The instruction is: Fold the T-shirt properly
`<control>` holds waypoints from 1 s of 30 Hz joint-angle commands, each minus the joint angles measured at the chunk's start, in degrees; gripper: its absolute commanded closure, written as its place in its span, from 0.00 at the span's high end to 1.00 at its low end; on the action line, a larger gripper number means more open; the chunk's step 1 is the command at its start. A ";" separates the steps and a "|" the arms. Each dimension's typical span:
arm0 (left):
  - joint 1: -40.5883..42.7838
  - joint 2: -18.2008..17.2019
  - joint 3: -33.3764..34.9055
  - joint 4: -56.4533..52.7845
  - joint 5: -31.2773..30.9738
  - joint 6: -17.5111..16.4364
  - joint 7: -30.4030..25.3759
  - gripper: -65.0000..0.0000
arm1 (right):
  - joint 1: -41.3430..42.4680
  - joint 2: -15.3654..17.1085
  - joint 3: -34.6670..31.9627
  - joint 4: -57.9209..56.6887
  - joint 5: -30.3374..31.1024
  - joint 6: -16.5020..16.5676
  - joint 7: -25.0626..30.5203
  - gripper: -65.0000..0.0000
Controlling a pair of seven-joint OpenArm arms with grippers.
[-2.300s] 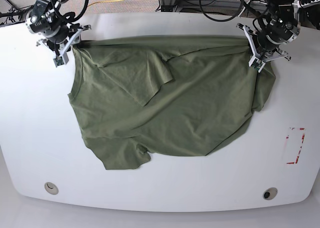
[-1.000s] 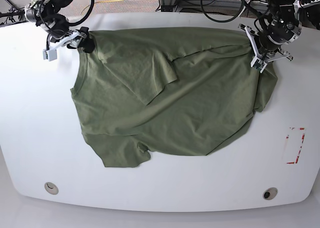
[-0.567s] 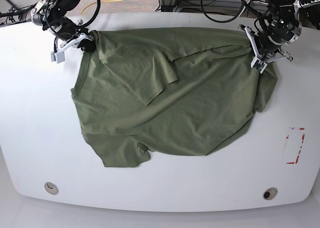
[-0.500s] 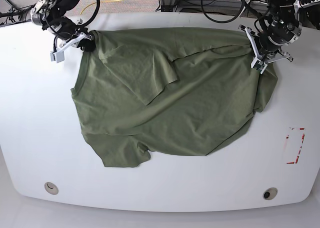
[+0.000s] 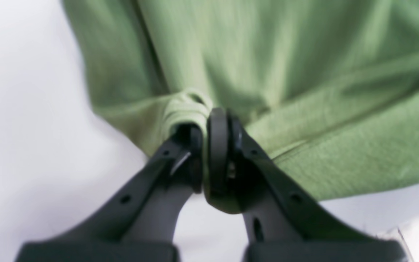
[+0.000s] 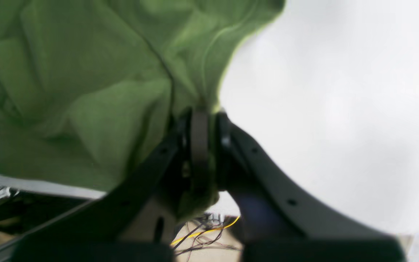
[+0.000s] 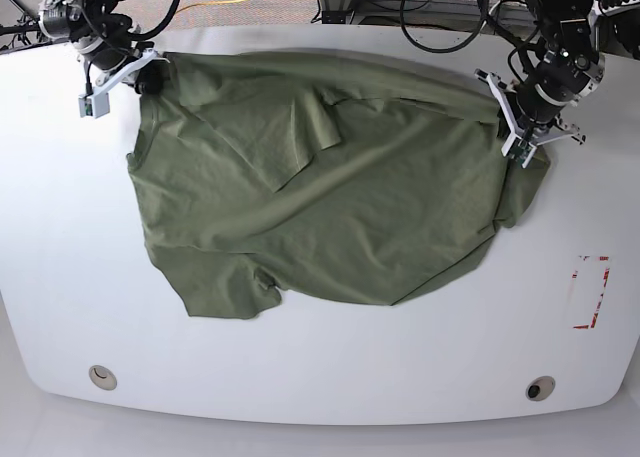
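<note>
The olive-green T-shirt [image 7: 330, 207] lies spread and wrinkled across the white table, one sleeve folded over its upper middle. At the shirt's far-right corner my left gripper [image 7: 522, 147] is shut on the cloth. In the left wrist view its black fingers [image 5: 216, 145] pinch a bunched fold of the T-shirt [image 5: 267, 54]. My right gripper [image 7: 150, 75] is shut on the far-left corner. The right wrist view shows that gripper [image 6: 204, 138] clamping the T-shirt's [image 6: 86, 91] edge. The far edge runs slack between both grippers.
The white table [image 7: 60, 277] has rounded corners. A red-and-white marker [image 7: 590, 292] lies near its right edge. Two round holes [image 7: 101, 376] [image 7: 540, 387] sit near the front edge. Cables [image 7: 440, 7] and stands crowd the space behind the table.
My right gripper has shut on the shirt's far-left corner and pulled it left and away. The whole shirt has slid left. My left gripper has shifted slightly toward the front, still gripping.
</note>
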 commanded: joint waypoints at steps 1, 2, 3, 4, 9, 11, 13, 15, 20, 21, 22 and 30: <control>-2.87 1.52 -0.11 1.65 -0.12 0.09 -3.20 0.00 | 2.90 2.81 0.22 1.29 0.40 0.03 1.09 0.00; -4.19 1.87 -0.11 1.65 -0.12 0.09 -3.73 0.00 | 3.96 3.61 0.22 1.29 0.40 0.03 1.09 0.00; -5.68 1.87 -0.03 1.56 -0.04 0.18 -3.73 0.00 | 5.28 4.40 0.22 1.29 0.40 0.03 1.09 0.00; -7.97 1.96 0.06 1.39 -0.04 0.36 -3.73 0.00 | 7.12 5.28 -0.05 1.20 0.40 0.03 1.09 0.00; -16.06 2.05 1.20 1.30 0.05 0.62 -2.58 0.00 | 13.98 10.11 -5.14 0.32 0.31 0.03 1.27 0.00; -19.31 2.05 1.29 1.30 0.05 1.32 -0.21 0.00 | 16.62 11.52 -6.38 -0.38 0.31 0.03 1.36 0.00; -23.70 2.05 1.29 1.21 0.05 2.82 3.04 0.00 | 20.40 13.45 -7.96 -2.58 0.31 0.03 1.36 0.00; -27.31 2.05 1.29 1.21 -0.12 3.35 5.33 0.00 | 24.00 15.21 -9.63 -4.95 0.31 0.03 1.36 0.00; -36.19 1.70 1.29 1.21 0.05 3.52 8.58 0.00 | 33.76 18.64 -14.20 -11.11 0.31 0.03 1.36 0.00; -37.24 1.70 1.29 1.21 0.05 3.52 8.93 0.00 | 35.08 19.17 -14.90 -11.72 0.31 0.03 1.36 0.00; -38.65 1.61 1.29 1.21 0.05 3.52 9.55 0.00 | 36.66 19.96 -15.78 -12.69 0.48 0.03 1.36 0.00; -51.66 -0.68 3.40 1.12 0.14 3.52 12.62 0.00 | 53.19 23.47 -25.01 -19.20 0.31 0.03 1.36 0.00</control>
